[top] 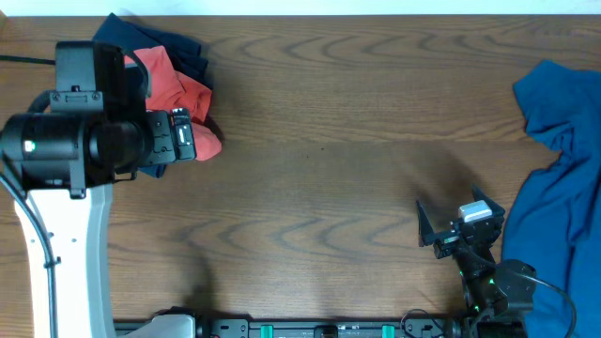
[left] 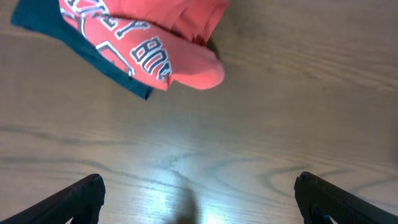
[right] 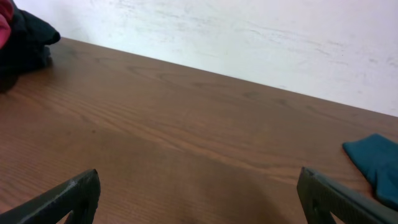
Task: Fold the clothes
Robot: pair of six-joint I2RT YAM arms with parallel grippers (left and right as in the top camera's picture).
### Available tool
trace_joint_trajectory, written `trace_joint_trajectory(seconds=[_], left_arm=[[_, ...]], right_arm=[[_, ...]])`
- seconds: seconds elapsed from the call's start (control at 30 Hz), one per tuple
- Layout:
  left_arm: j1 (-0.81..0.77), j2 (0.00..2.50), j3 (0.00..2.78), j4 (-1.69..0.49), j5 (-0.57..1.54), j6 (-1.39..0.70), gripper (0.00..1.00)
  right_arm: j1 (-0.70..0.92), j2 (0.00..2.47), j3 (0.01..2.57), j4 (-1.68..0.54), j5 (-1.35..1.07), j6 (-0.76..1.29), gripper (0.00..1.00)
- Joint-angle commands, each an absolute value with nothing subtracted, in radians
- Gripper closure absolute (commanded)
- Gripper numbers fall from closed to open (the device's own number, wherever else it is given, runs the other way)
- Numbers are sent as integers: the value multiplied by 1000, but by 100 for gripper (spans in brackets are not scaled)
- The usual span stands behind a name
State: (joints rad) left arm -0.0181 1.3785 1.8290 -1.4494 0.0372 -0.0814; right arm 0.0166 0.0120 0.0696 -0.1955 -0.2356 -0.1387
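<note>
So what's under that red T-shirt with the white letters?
A dark navy garment pokes out from under the red T-shirt along its edges. Whether anything else lies beneath is hidden by the shirt itself.

brown wood-grain table (top: 329,141), white scuffed wall (right: 249,43) behind, light glare on top.

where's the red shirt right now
Overhead, the coral-red T-shirt lies bunched on the dark navy garment at the far left corner of the table.
</note>
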Motion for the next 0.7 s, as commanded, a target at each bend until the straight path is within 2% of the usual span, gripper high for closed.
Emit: trace_joint_trajectory(seconds=[0.0, 0.13, 0.37, 0.67], left_arm=[[-41, 1287, 1831, -1385, -42, -72, 2], [-89, 1150, 1724, -1114, -72, -48, 2], [-129, 812, 1272, -690, -72, -19, 2], [-128, 433, 784, -471, -64, -22, 2]], right_arm=[[14, 6, 61, -191, -243, -128, 1], [14, 6, 61, -191, -243, -128, 1], [14, 6, 61, -191, -243, -128, 1], [14, 6, 61, -191, -243, -128, 1]])
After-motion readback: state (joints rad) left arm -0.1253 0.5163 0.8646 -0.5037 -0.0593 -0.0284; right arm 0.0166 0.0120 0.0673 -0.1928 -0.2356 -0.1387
